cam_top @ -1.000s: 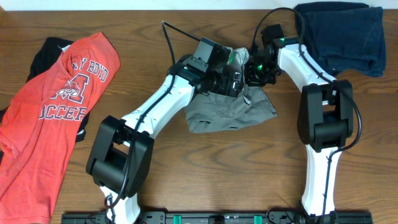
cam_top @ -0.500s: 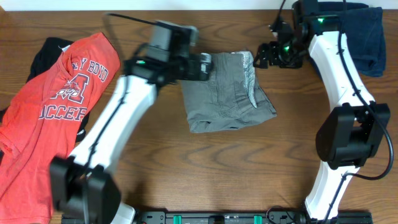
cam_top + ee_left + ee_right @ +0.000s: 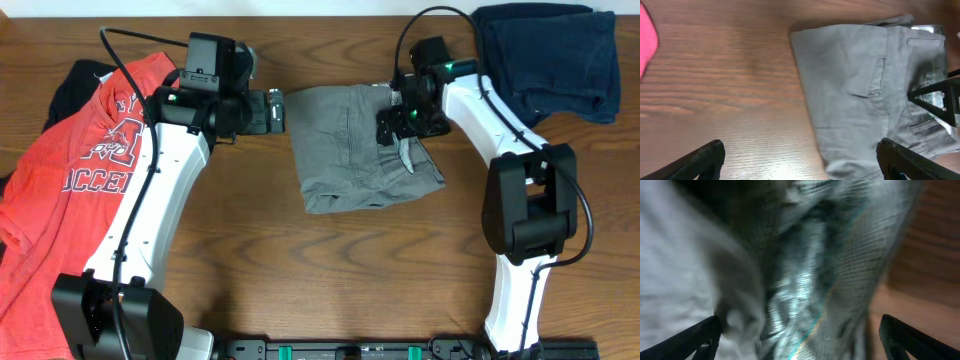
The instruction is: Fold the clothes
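- The left gripper (image 3: 277, 110) is held with its fingers (image 3: 705, 157) spread wide and nothing caught between them. It is placed just beside the upper corner on the 9 o'clock side of the grey shorts (image 3: 350, 150).
- The right gripper (image 3: 400, 128) is likewise spread, one finger at each lower corner of its wrist view. Blurred pale cloth fills the space between them, and whether that cloth is touched cannot be told.
- This gripper is set over the 3 o'clock edge of the shorts, where the pale inner waistband (image 3: 934, 60) is turned out.
- The shorts are laid folded and wrinkled on the table (image 3: 350, 270), a little toward 12 o'clock from its middle.
- A red T-shirt (image 3: 80, 190) with white lettering is spread at 9 o'clock, partly over a black garment (image 3: 70, 82) at 10 o'clock.
- A navy garment (image 3: 545, 55) is bunched at 1 o'clock, apart from the shorts.
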Controlling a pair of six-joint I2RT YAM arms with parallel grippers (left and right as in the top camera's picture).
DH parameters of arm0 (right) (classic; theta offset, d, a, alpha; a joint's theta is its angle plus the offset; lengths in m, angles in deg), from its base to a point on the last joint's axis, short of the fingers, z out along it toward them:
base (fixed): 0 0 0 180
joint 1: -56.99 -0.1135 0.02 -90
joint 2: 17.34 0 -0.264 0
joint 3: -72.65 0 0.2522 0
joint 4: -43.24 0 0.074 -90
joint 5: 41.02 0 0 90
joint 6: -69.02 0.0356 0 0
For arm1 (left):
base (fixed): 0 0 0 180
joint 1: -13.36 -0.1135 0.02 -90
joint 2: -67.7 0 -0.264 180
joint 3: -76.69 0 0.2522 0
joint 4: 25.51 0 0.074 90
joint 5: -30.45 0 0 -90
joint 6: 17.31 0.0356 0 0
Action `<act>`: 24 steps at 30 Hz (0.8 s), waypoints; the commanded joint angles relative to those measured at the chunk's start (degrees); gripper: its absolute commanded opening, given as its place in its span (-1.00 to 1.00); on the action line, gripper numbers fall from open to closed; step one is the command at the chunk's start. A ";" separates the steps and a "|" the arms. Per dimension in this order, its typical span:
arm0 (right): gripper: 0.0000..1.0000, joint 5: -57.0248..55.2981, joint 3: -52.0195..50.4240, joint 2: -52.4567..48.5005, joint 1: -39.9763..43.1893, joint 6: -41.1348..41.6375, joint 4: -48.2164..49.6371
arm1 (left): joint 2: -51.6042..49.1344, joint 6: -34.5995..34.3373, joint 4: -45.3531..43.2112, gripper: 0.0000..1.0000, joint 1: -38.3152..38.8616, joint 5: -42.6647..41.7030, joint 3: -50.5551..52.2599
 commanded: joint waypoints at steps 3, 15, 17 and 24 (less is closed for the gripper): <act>0.99 -5.51 -1.36 -2.40 -1.66 1.14 1.70 | -0.26 1.22 0.17 0.96 -0.20 2.34 -0.52; 0.70 1.16 -1.51 -6.25 -3.02 1.27 2.14 | -0.26 1.22 0.20 0.96 -0.20 2.34 -0.52; 0.45 3.67 -1.51 -6.36 -3.30 2.19 2.40 | -0.28 1.22 0.20 0.96 -0.20 2.34 -0.52; -0.90 12.48 -1.51 -6.36 -3.02 6.25 5.66 | -0.28 1.20 0.22 0.96 -0.20 2.34 -0.52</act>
